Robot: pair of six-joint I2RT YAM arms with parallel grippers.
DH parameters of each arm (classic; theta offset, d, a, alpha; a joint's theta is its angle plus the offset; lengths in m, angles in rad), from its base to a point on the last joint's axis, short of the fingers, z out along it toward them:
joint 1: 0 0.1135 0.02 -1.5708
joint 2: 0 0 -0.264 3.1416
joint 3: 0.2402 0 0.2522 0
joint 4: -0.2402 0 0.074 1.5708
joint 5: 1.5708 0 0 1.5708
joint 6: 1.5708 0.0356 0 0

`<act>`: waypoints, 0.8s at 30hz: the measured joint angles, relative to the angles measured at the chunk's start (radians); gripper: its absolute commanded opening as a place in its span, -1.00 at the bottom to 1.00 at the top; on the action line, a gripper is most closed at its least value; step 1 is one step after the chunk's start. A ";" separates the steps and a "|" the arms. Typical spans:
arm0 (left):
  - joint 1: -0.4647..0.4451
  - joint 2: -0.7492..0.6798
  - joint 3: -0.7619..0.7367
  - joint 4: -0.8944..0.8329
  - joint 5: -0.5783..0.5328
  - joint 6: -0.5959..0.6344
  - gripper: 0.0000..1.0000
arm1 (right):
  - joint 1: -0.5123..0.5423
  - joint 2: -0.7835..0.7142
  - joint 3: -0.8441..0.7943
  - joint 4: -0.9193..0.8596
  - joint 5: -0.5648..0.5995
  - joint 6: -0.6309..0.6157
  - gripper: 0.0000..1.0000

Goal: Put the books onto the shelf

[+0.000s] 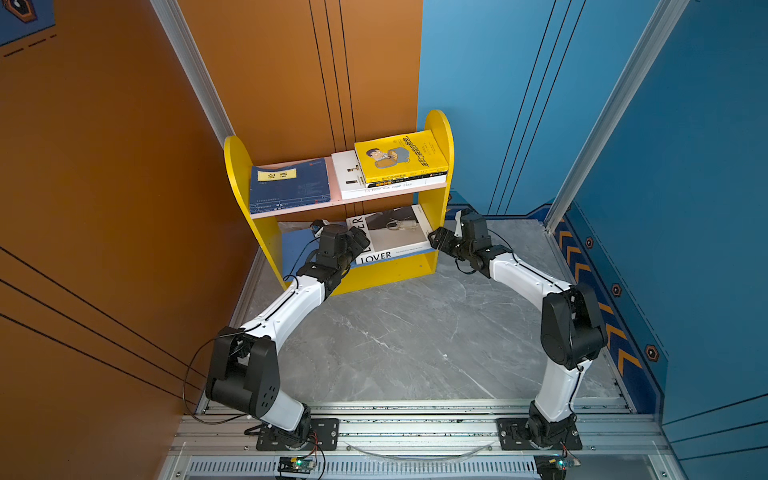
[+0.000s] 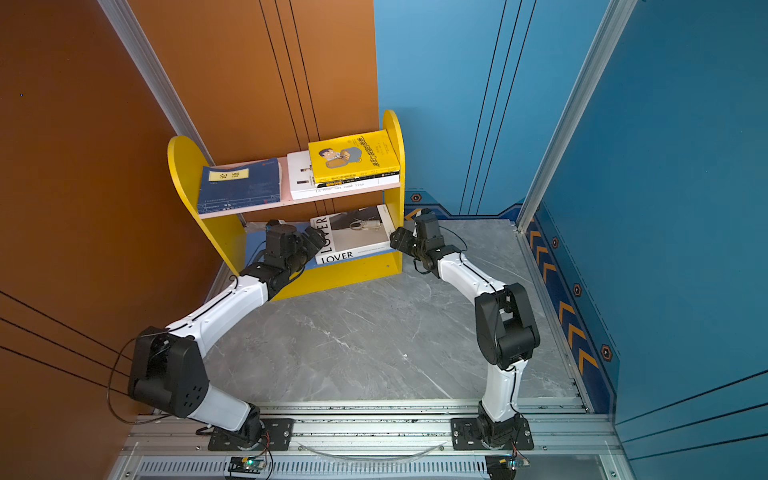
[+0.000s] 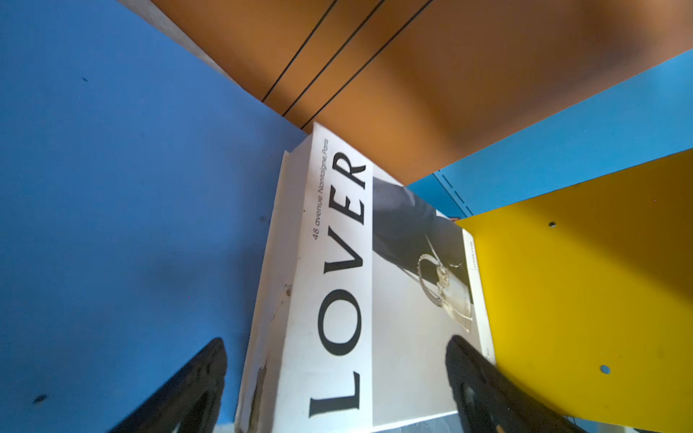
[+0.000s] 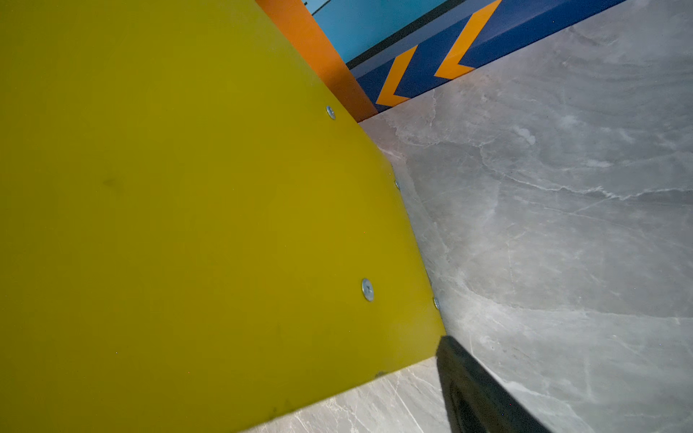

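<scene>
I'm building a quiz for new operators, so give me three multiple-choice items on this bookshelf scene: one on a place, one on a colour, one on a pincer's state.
1. The white and grey "LOVER" paperback lies:
A. on the pink upper board
B. on the blue lower board
C. held in the air

2. The topmost book at the pink board's right end is:
A. yellow
B. navy
C. white

3. The black left pincer is:
A. shut empty
B. open
C. out of view

Answers:
1. B, it lies flat beneath the pink board.
2. A, the yellow cartoon-man paperback lies uppermost there.
3. B, the left wrist view shows its fingers spread apart around the book's end.
</scene>
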 measured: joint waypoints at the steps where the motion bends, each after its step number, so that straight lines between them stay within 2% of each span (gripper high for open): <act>1: -0.003 0.013 0.006 -0.006 0.005 0.000 0.82 | 0.000 0.000 0.000 0.000 0.000 0.000 0.66; 5: -0.019 0.073 0.045 -0.019 0.029 -0.002 0.76 | 0.000 0.000 0.000 0.000 0.000 0.001 0.65; 12: -0.035 0.098 0.055 -0.015 0.022 -0.007 0.75 | 0.000 0.000 0.000 0.000 0.000 0.007 0.64; 14: -0.038 0.108 0.063 -0.010 0.011 -0.006 0.65 | 0.000 0.000 0.000 0.000 0.000 0.007 0.64; 17: -0.038 0.124 0.071 -0.005 0.003 -0.001 0.61 | 0.000 0.000 0.000 -0.001 0.000 0.007 0.63; 21: -0.039 0.144 0.089 -0.002 -0.001 0.055 0.61 | 0.001 0.000 0.000 -0.001 0.000 0.007 0.64; 24: -0.039 0.147 0.090 0.001 0.000 0.083 0.67 | 0.001 -0.002 -0.001 -0.002 0.000 0.004 0.74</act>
